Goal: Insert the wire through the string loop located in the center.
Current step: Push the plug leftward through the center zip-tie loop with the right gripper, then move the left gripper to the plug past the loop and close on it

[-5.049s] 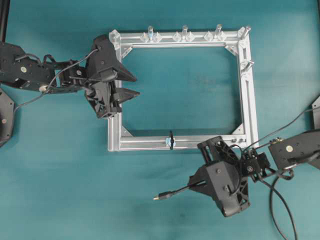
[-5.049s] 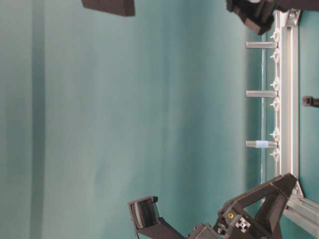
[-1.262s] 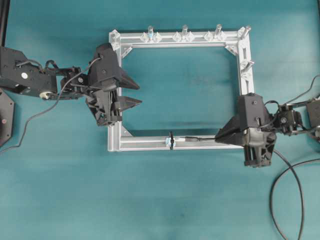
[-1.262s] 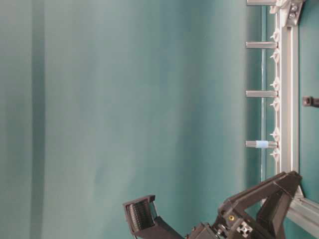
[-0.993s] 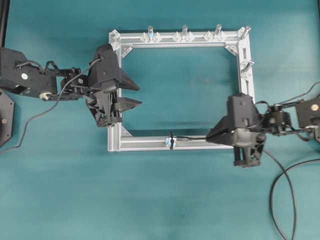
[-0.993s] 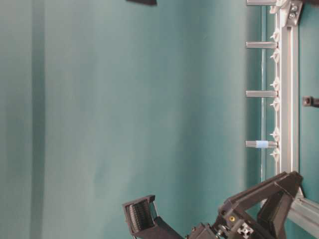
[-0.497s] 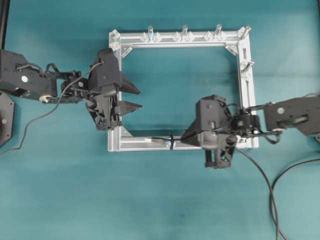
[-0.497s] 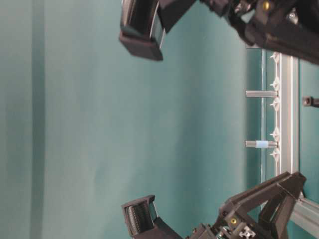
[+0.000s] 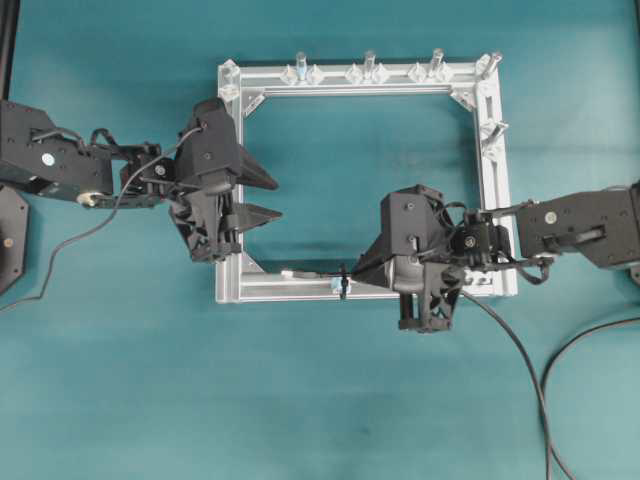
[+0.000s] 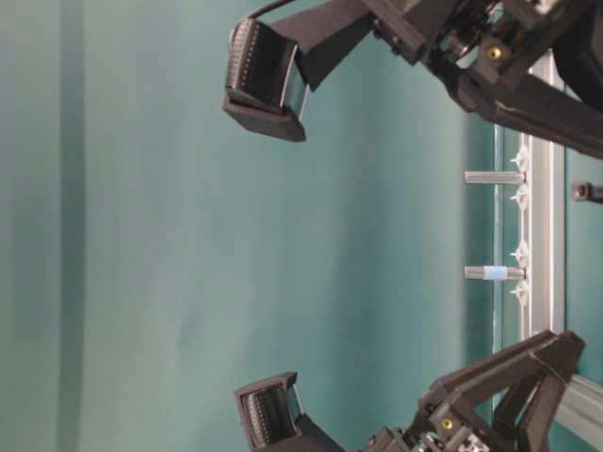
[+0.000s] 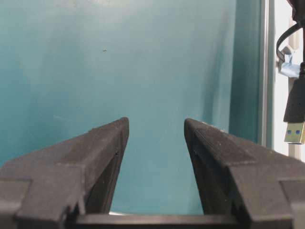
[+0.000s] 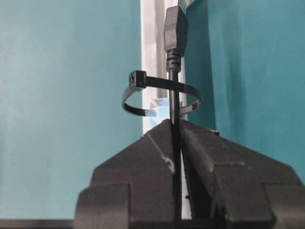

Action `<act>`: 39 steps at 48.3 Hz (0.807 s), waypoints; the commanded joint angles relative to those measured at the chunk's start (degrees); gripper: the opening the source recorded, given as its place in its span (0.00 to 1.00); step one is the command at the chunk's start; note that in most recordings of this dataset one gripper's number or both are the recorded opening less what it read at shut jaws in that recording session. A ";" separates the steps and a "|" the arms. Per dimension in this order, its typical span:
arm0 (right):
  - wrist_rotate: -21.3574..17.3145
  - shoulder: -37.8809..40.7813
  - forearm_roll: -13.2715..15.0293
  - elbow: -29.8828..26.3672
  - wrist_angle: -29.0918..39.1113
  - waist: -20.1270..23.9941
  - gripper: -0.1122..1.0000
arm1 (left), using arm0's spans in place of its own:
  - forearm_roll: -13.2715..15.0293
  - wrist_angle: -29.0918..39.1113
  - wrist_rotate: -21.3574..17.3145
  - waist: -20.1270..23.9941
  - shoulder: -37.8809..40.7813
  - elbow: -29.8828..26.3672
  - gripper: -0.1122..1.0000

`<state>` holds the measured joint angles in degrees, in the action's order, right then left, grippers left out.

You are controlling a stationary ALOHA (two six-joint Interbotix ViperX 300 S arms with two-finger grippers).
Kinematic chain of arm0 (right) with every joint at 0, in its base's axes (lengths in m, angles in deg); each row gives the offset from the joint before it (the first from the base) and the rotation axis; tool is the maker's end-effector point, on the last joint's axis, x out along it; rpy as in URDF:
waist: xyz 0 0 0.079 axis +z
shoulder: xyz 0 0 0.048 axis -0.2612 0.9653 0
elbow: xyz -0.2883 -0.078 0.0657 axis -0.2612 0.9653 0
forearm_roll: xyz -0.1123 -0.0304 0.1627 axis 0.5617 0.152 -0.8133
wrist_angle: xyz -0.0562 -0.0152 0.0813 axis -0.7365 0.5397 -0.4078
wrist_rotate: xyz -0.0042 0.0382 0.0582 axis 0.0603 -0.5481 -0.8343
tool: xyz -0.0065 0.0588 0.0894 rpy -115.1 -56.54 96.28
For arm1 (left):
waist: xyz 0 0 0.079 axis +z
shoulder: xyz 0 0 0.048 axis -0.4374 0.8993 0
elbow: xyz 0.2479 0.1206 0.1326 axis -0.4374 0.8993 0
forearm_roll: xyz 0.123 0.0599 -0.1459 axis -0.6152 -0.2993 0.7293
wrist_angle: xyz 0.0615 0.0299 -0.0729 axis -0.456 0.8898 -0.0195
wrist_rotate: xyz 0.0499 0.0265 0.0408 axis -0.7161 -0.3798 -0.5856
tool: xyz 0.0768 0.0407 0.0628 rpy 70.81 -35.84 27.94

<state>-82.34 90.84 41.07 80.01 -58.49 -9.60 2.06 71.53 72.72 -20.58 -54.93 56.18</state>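
While my right gripper (image 12: pixel 174 131) is clamping the wire (image 12: pixel 174 102) tight between its fingers (image 12: pixel 143 167), the wire is running straight out from the tips and passing through the string loop (image 12: pixel 162 98), with the black plug housing sitting beyond the ring on the far side in the right wrist view. In the overhead view that same gripper (image 9: pixel 362 274) is sitting just beside the loop (image 9: pixel 342 281) on the near bar of the aluminium frame (image 9: pixel 492 190), and the plug end of the wire (image 9: pixel 300 273) is poking out on the left side of the loop, lying along the bar. A small pale blue bit is showing on the bar right at the loop. My left gripper (image 9: pixel 272 198) is hanging with its jaws spread and nothing between them, near the frame's left bar, well apart from the loop. In the left wrist view its fingers (image 11: pixel 100 152) are standing parted over teal table (image 11: pixel 143 71), and the silver-gold plug tip (image 11: pixel 294 132) is showing at the right edge, off to the side of the jaws, not touching them. Upright silver pegs (image 9: pixel 369 62) are standing along the far bar. The table-level view is showing both grippers' ribbed camera housings but only the black head of the loop, at the right edge.
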 commanded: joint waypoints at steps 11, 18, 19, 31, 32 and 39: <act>0.00 -0.70 0.18 -1.14 -0.26 0.00 0.17 | -0.09 1.14 0.09 -3.69 -1.41 -2.99 0.59; 0.00 -0.70 0.18 -1.32 -0.26 0.00 0.17 | -0.09 2.99 0.09 -6.42 -1.41 -4.66 0.59; 0.00 -0.70 0.18 -1.32 -0.26 0.00 0.17 | -0.09 3.34 0.09 -6.77 -1.41 -4.92 0.59; 0.00 -0.70 0.18 -1.32 -0.26 0.00 0.18 | -0.09 11.16 0.35 -9.32 -1.41 -8.53 0.88; 0.00 -0.70 0.18 -1.32 -0.26 0.00 0.17 | -0.09 12.13 0.35 -9.40 -1.41 -8.79 0.90; 0.00 -0.70 0.18 -1.32 -0.35 0.00 0.17 | -0.09 17.67 -0.09 -9.40 -1.32 -11.16 0.90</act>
<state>-82.34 90.75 41.15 79.92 -58.49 -9.60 2.15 87.17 72.72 -29.72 -54.93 47.13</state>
